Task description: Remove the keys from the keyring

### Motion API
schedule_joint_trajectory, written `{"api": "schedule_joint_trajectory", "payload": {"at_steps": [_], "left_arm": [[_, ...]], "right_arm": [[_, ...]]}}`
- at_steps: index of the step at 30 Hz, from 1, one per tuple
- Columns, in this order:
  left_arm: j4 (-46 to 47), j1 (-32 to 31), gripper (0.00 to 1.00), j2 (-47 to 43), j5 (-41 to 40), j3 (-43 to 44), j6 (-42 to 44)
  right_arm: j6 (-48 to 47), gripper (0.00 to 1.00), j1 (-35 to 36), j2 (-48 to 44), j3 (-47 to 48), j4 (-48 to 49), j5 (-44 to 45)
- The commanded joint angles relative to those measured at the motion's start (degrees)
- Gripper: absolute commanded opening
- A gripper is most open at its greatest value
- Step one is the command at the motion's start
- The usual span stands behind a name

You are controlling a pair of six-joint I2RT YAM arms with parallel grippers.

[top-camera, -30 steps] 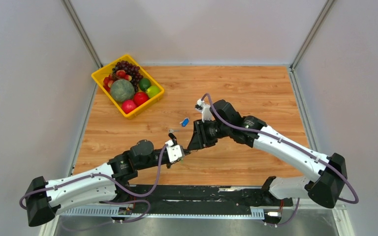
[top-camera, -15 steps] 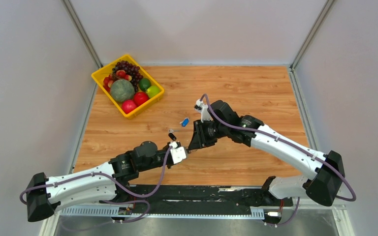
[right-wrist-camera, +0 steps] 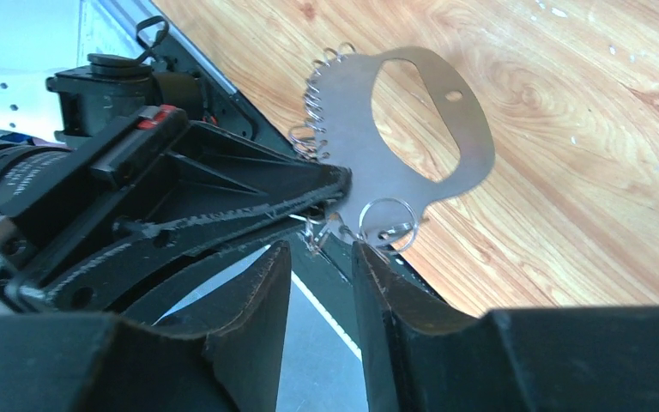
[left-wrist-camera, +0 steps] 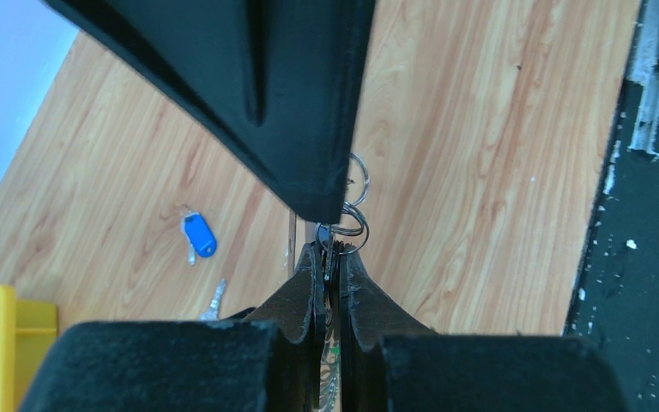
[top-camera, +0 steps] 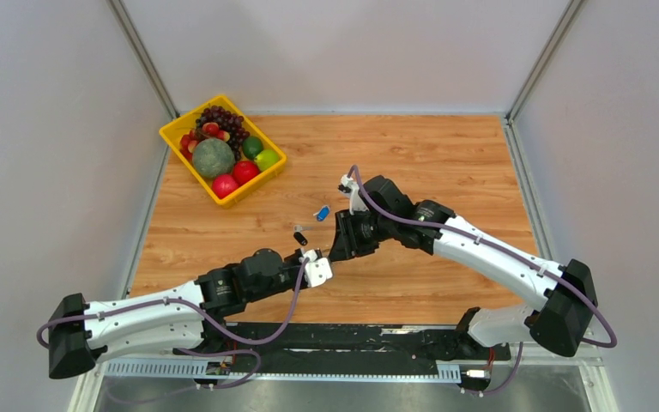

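- I am clenching the left gripper (left-wrist-camera: pixel 330 257) on the edge of the keyring (right-wrist-camera: pixel 343 112), steadying it for key removal.
- The right gripper (right-wrist-camera: pixel 319 251) is hanging parted and empty, a small ring (right-wrist-camera: pixel 388 225) just beside its fingertips. Next, I judge: closing on that.

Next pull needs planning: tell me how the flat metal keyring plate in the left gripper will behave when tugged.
The keyring plate looks like thin sheet metal, so probably stiff and light. Clamped by one edge in the left gripper, it may pivot. Its small split rings hang loose and will likely swing.
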Motion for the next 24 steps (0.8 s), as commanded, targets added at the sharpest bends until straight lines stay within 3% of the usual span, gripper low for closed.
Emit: {"api": "schedule_joint_trajectory", "payload": {"at_steps": [1, 4, 15, 24], "left_arm": [[3.96, -0.44, 0.00, 0.16, -3.63, 3.93, 2.76], [4.23, -0.59, 0.00, 0.43, -3.89, 3.81, 2.90], [4.94, -1.23, 0.00, 0.87, -3.60, 3.73, 3.04], [5.24, -1.73, 0.00, 1.09, -4.03, 3.57, 2.98]], "right_arm": [[0.95, 0.36, -0.39, -1.81, 1.89, -2.39, 3.77], [1.67, 0.31, -1.17, -2.66, 0.91, -2.32, 3.45], [3.23, 0.30, -1.26, -1.82, -0.55, 0.70, 0.38], [5.45, 0.28, -1.41, -4.43, 0.51, 1.65, 3.95]]}}
